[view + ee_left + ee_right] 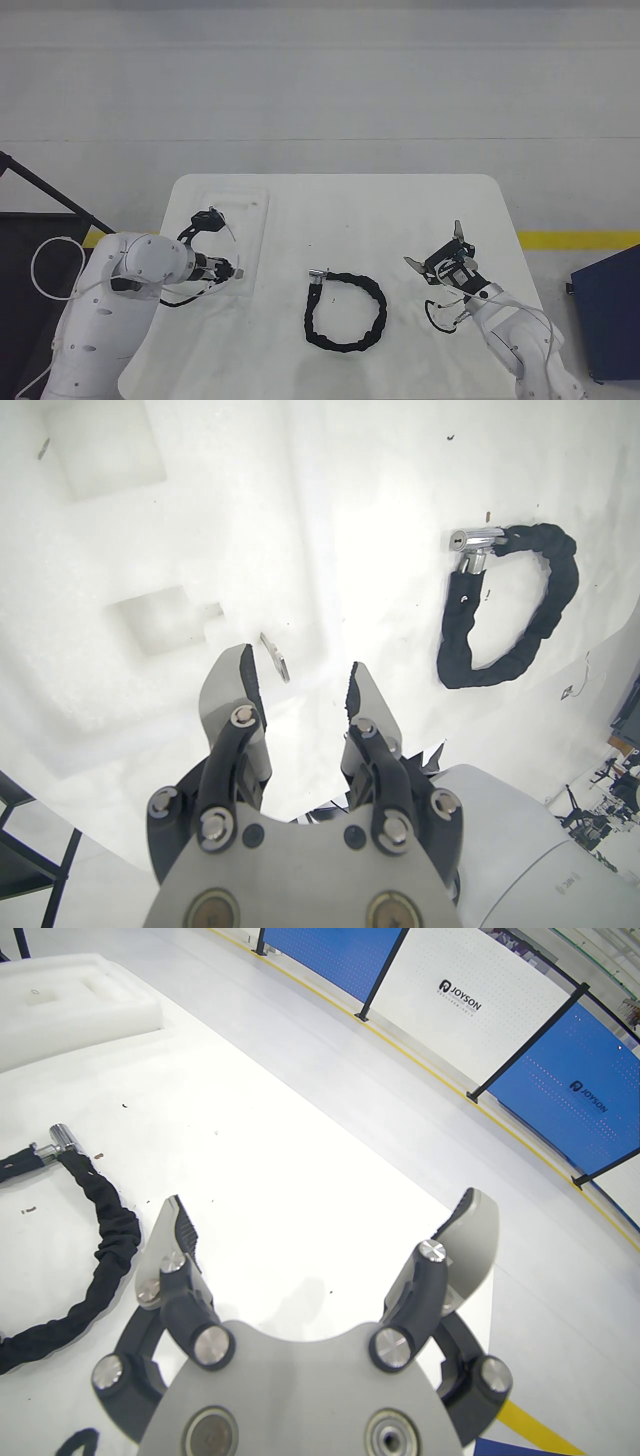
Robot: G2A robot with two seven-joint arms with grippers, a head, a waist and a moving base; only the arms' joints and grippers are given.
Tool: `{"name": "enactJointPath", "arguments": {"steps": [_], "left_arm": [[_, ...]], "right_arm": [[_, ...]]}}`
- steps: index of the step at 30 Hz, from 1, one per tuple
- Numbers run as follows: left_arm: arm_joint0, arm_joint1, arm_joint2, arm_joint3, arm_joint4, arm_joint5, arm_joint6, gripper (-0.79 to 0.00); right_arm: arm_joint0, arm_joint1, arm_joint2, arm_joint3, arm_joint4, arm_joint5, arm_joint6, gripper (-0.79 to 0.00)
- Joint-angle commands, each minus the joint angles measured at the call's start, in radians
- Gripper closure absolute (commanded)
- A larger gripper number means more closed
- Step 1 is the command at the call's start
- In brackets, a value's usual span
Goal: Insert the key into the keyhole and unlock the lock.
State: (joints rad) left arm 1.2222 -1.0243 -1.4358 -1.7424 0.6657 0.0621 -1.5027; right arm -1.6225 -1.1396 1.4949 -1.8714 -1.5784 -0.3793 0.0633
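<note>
Two tools stand open, the left partly and the right wide, holding nothing. The lock (376, 296), a black-sleeved chain loop with a chrome cylinder, lies on the desk (400, 215). To one side of it, the left tool (300, 670) hangs over a white foam tray (100, 680), close to the key (278, 658) lying there; the right tool (320, 1208) hangs at the lock's opposite side.

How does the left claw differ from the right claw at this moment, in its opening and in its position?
Opening: the left claw is only partly open, while the right claw is spread much wider.
Position: the left claw is at the white foam tray, close to the key. The right claw is over the bare table, to one side of the chain lock and apart from it.
Both are empty.
</note>
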Motion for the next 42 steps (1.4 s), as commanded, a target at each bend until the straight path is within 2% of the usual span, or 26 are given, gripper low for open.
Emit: {"name": "enactJointPath", "arguments": {"steps": [1, 34, 39, 41, 42], "left_arm": [[-0.01, 0.001, 0.012, 0.011, 0.009, 0.002, -0.004, -0.363], [-0.044, 0.02, 0.074, 0.059, 0.012, 0.03, 0.02, -0.259], [-0.048, 0.024, 0.075, 0.062, 0.009, 0.034, 0.023, -0.212], [-0.049, 0.025, 0.076, 0.062, 0.011, 0.034, 0.023, -0.157], [-0.05, 0.026, 0.077, 0.062, 0.01, 0.035, 0.023, -0.092]], "right_arm": [[0.0, 0.0, 0.0, 0.0, 0.0, 0.0, 0.0, -0.785], [0.0, 0.0, 0.0, 0.0, 0.0, 0.0, 0.0, -0.785], [0.0, 0.0, 0.0, 0.0, 0.0, 0.0, 0.0, -0.785], [0.0, 0.0, 0.0, 0.0, 0.0, 0.0, 0.0, -0.785], [0.0, 0.0, 0.0, 0.0, 0.0, 0.0, 0.0, -0.785]]}}
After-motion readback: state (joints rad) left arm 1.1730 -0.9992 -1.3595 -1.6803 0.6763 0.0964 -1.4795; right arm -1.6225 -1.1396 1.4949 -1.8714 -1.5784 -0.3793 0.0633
